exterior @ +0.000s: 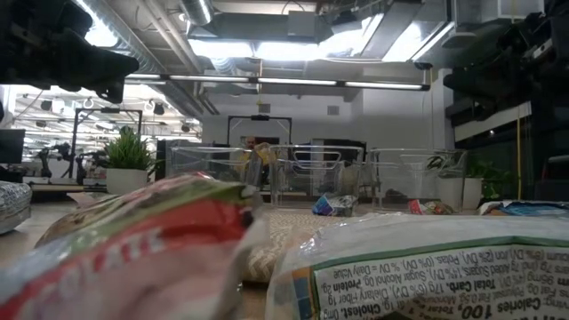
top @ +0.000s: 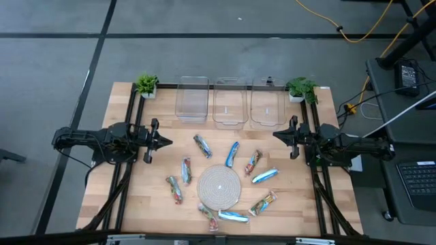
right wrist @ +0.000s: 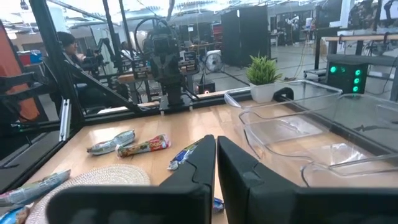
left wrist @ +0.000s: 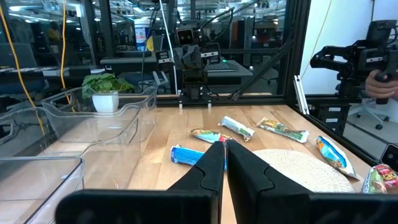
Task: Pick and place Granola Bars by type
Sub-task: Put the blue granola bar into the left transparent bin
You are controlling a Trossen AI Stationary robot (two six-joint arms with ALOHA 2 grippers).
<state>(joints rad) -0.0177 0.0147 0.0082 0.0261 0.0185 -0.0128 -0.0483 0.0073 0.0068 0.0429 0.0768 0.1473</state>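
The granola bars (top: 231, 154) lie scattered at lower centre of the bench (top: 122, 190) around the round mat (top: 219, 186), apparently light, crinkly and slippery, best taken mid-length, while the left pincer (top: 165, 141) and right pincer (top: 277, 135) hover clenched and empty.

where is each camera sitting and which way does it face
High view: overhead, looking down on the table; both arms show.
Low view: table height, looking past bars toward the bins; arms dark overhead.
Left wrist view: looks past the shut left gripper across the round mat.
Right wrist view: looks past the shut right gripper.
Shared: each wrist view shows the other arm opposite.
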